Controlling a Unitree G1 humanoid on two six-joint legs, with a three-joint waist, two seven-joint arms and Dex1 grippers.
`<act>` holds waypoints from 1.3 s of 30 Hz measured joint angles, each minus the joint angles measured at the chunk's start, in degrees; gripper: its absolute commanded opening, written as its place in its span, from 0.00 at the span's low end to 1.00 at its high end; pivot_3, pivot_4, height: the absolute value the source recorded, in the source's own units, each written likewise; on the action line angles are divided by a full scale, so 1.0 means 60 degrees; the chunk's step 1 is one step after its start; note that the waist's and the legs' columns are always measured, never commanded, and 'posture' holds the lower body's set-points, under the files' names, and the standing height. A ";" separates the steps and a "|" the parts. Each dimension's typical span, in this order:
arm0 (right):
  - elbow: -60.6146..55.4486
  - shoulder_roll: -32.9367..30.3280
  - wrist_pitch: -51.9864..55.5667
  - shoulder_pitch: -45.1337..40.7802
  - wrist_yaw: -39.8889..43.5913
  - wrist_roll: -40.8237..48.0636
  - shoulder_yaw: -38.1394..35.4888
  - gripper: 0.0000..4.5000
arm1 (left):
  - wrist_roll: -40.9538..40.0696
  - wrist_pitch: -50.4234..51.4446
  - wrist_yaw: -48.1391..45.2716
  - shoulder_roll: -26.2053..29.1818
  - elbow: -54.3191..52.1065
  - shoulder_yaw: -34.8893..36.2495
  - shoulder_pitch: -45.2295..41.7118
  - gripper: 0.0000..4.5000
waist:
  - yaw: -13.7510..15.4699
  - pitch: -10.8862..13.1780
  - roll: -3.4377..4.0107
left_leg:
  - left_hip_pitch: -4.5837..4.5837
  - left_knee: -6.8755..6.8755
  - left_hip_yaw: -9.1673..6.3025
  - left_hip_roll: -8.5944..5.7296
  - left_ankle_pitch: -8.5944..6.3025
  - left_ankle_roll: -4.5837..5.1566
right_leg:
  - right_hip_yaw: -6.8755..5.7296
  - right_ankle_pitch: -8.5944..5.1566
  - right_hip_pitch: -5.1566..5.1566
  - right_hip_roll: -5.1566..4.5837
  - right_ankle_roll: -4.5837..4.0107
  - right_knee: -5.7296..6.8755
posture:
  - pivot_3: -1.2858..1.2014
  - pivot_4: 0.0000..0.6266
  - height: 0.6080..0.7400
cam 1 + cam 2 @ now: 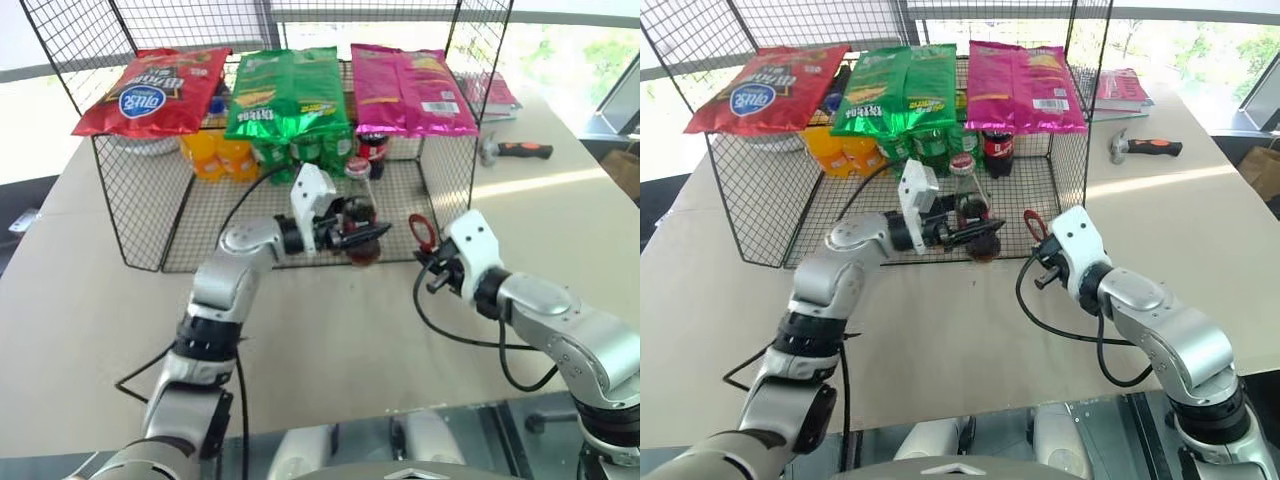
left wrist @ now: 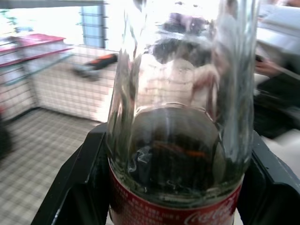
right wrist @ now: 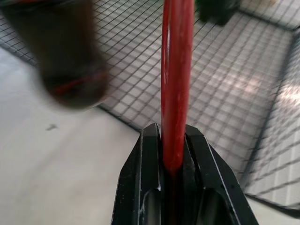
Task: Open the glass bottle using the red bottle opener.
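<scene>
We see the small slim clear-glass cola bottle, dark drink in its lower half and a red label band, standing upright at the front opening of a black wire-mesh basket, its metal cap on. Our left gripper reaches in level from the side, and its black fingers are closed around the bottle's body at the label, one on each side. Just beside it, apart from the bottle, our right gripper holds the flat bright-red bottle opener upright, fingers clamped shut on its handle with the ring head up. The bottle is secured, so we judge the step in hand is bringing the opener to the cap. Doing it well likely means raising the ring to cap height, hooking its lip under the cap's edge and levering gently while the left keeps the bottle steady above the pale tabletop. Crisp bags lie atop the basket, a hammer well behind.
</scene>
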 measured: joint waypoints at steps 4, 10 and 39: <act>0.0117 -0.0232 -0.0817 -0.0094 0.0134 -0.0771 0.0196 0.00 | 0.0032 0.0086 -0.0189 0.0199 -0.0238 -0.0485 0.0727 0.59 | 0.0058 0.0001 -0.0001 | 0.0003 0.0001 -0.0008 0.0002 0.0001 0.0000 | -0.0001 0.0000 0.0005 0.0003 0.0000 0.0003 | 0.52 0.24 1.00; 0.0373 -0.0247 -0.1948 -0.0473 0.0186 -0.2063 0.0825 0.00 | 0.0946 -0.1208 -0.0159 0.0093 0.0117 -0.1185 0.0700 0.59 | 0.0061 -0.0002 -0.0002 | 0.0008 -0.0001 0.0002 -0.0002 0.0000 0.0000 | -0.0005 0.0000 0.0008 0.0001 0.0000 0.0000 | 0.52 0.24 1.00; 0.0404 0.0360 -0.5620 0.0357 0.1467 -0.4592 0.1473 0.00 | 0.0857 -0.1974 0.0308 0.0521 -0.0306 -0.0958 0.1595 0.59 | 0.0016 -0.0009 -0.0011 | 0.0092 -0.0013 0.0003 0.0006 0.0012 0.0012 | 0.0005 0.0022 0.0082 0.0009 0.0027 -0.0008 | 0.52 0.24 1.00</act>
